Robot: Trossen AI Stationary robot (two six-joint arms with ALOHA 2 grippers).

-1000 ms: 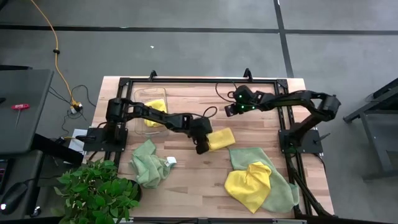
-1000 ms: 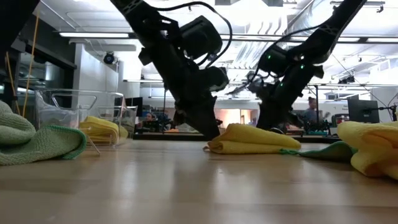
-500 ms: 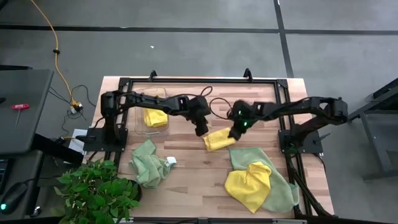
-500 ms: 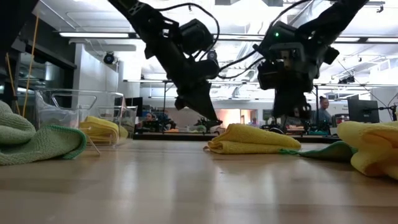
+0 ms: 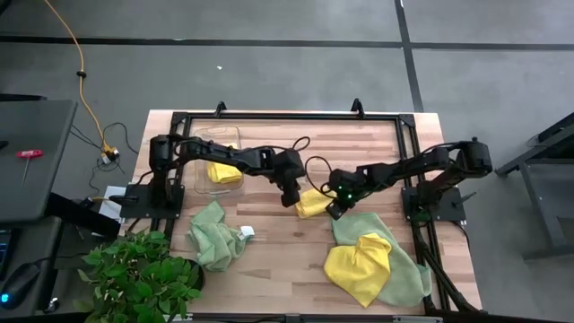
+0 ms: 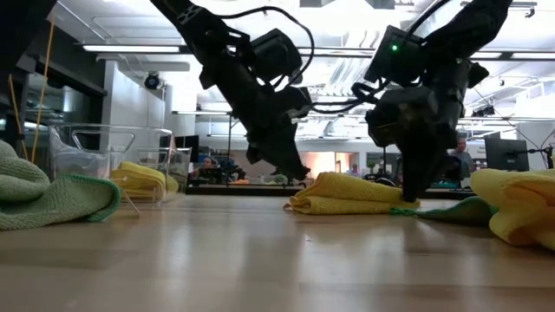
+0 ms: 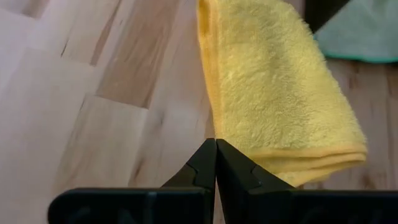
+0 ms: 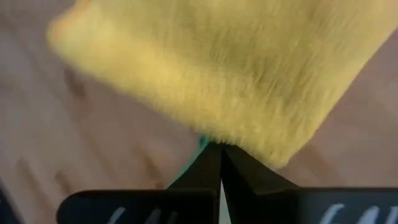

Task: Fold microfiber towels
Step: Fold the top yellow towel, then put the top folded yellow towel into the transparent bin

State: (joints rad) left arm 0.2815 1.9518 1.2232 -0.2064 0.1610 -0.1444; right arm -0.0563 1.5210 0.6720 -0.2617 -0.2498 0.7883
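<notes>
A folded yellow towel point(image 5: 311, 204) lies flat on the wooden table point(image 5: 269, 269) near its middle. My left gripper point(image 5: 289, 199) is shut, its tips at the towel's left edge point(image 7: 208, 93) and slanting down. My right gripper point(image 5: 333, 213) is shut too, and its tips come down at the towel's right end point(image 6: 395, 201). A crumpled green towel point(image 5: 215, 235) lies at the near left. Another yellow towel point(image 5: 359, 260) lies on a spread green one point(image 5: 404, 269) at the near right. One more yellow towel point(image 5: 224, 170) sits in a clear bin point(image 5: 218, 144). My left gripper has its shut fingertips point(image 7: 216, 149) right beside the folded towel's left edge, slanting down from the far left; I cannot tell whether they touch it. My right gripper has its shut tips point(image 8: 221, 149) at the towel's right end, pointing steeply down; touch cannot be told.
A leafy plant point(image 5: 134, 278) stands at the near left corner. A black frame point(image 5: 296, 117) runs around the table's far part. Bare wood lies in front of the folded towel, between the cloth heaps.
My right gripper has swung from the far right of the table toward the near edge, turning as it went, and now stands at the folded towel's right end. My left gripper has shifted a little toward the far edge and stays by the towel's left edge.
</notes>
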